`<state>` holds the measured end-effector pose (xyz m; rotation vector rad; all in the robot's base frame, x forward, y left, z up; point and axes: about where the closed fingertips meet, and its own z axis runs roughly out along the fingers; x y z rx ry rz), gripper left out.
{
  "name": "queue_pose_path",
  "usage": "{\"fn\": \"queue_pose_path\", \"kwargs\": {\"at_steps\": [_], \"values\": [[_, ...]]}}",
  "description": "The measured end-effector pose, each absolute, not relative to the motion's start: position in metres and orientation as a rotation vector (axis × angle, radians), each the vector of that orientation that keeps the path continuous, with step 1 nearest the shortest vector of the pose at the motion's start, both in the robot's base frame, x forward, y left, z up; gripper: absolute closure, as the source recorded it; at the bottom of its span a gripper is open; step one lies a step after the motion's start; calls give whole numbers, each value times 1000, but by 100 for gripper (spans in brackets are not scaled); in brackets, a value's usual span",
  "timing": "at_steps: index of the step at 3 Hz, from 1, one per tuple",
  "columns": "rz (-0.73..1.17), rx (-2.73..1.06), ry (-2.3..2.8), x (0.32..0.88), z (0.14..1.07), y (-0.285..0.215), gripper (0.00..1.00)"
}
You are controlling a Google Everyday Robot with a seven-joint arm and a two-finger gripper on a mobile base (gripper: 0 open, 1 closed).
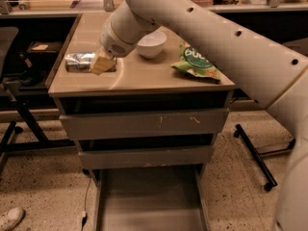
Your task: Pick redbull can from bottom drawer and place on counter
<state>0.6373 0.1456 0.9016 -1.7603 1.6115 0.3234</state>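
- My arm (216,37), big and pale, sweeps in from the right of the view and passes just above the white bowl (151,43), leaving the bowl's upper rim in sight.
- The worktop (144,76) carries that bowl near its back middle, and it's glossy, with curved reflections in front of the bowl.
- The bottom drawer (151,201) is pulled out, well below the bowl and nearer the camera, showing its flat grey floor.
- The two upper drawers (144,124) sit pushed in, straight below the bowl, between worktop and bottom drawer.
- The green snack bag (195,64) lies flat on the worktop just right of the bowl.
- And there's the redbull can (77,61), on its side to the left of the bowl, down by the worktop's left edge.
- My tool (102,64) sits between bowl and can, right against the can's near end. Clamped or let go? I cannot tell.
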Motion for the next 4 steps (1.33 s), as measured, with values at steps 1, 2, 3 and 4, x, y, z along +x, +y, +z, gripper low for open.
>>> {"fn": "queue_pose_path", "kwargs": {"at_steps": [1,2,3,4], "values": [[357,-1762,1603,661,898,160,100],[387,-1752,1608,679,891,169,100],[425,-1728,1594,694,879,177,100],[442,-1716,1602,707,865,181,100]]}}
